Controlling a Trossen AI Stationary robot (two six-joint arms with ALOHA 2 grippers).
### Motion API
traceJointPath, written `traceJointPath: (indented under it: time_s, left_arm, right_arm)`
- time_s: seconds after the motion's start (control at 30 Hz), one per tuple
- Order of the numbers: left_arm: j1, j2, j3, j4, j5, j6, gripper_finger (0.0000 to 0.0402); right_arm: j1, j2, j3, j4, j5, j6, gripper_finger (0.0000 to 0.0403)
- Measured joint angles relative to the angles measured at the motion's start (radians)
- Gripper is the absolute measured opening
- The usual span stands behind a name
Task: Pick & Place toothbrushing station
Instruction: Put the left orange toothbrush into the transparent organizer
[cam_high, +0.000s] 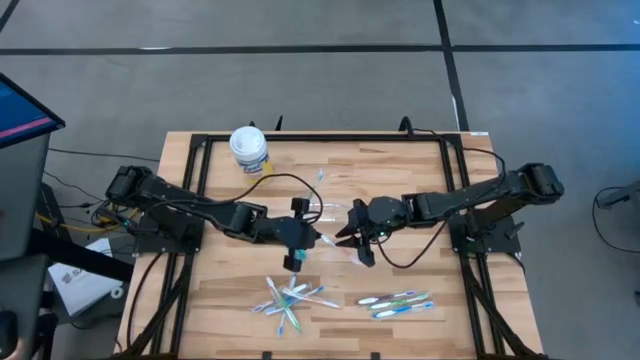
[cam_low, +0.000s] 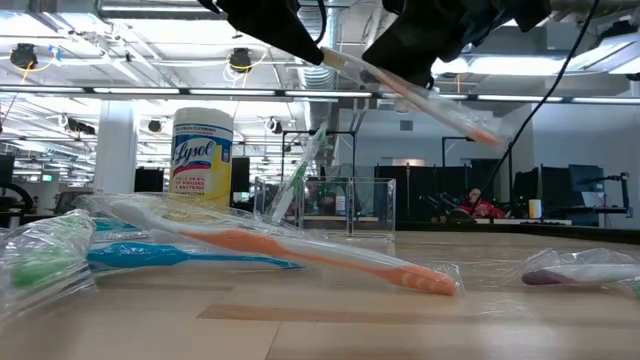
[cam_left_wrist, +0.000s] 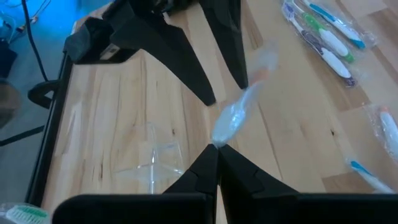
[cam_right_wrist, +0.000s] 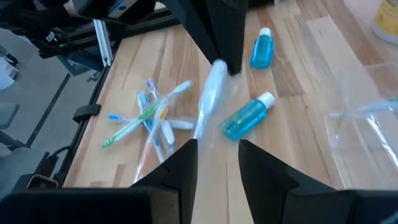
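Note:
A toothbrush in a clear wrapper (cam_low: 410, 95), its orange bristle end (cam_low: 480, 134) lowest, hangs in the air over the middle of the table. My left gripper (cam_left_wrist: 216, 149) is shut on its upper end. My right gripper (cam_right_wrist: 217, 152) faces it from the right, fingers apart. The brush's lower part (cam_right_wrist: 198, 127) passes beside one right finger (cam_right_wrist: 185, 158); I cannot tell whether they touch. The clear cup (cam_low: 325, 205) stands on the table behind, with a green toothbrush (cam_low: 300, 175) leaning in it. My left gripper pinches the wrapped toothbrush's upper end (cam_left_wrist: 222, 132) between its two fingertips. The fingers come from the table's left, slanting down, and the brush runs on ahead of them roughly in their line. The brush is lifted clear of the table and slopes down toward my right gripper.
Two teal bottles (cam_right_wrist: 245, 118) (cam_right_wrist: 261, 50) lie on the wood below the grippers. Piles of wrapped toothbrushes lie near the front edge (cam_high: 290, 298) (cam_high: 400, 303). A white tub with a yellow label (cam_high: 249, 150) stands at the far left. A black frame (cam_high: 200, 140) rims the table.

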Motion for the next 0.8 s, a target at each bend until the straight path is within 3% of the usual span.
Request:
traceJointPath:
  time_s: [0.4,0.8]
  left_arm:
    - [-0.003,0.0,0.0,0.001,0.001,0.0,0.0]
    - [-0.003,-0.001,-0.001,-0.024,0.002,0.0,0.0]
  right_arm:
    - [-0.027,0.192,0.092,0.051,-0.157,0.002,0.0108]
    - [-0.045,0.166,0.115,-0.018,-0.156,-0.009,0.0085]
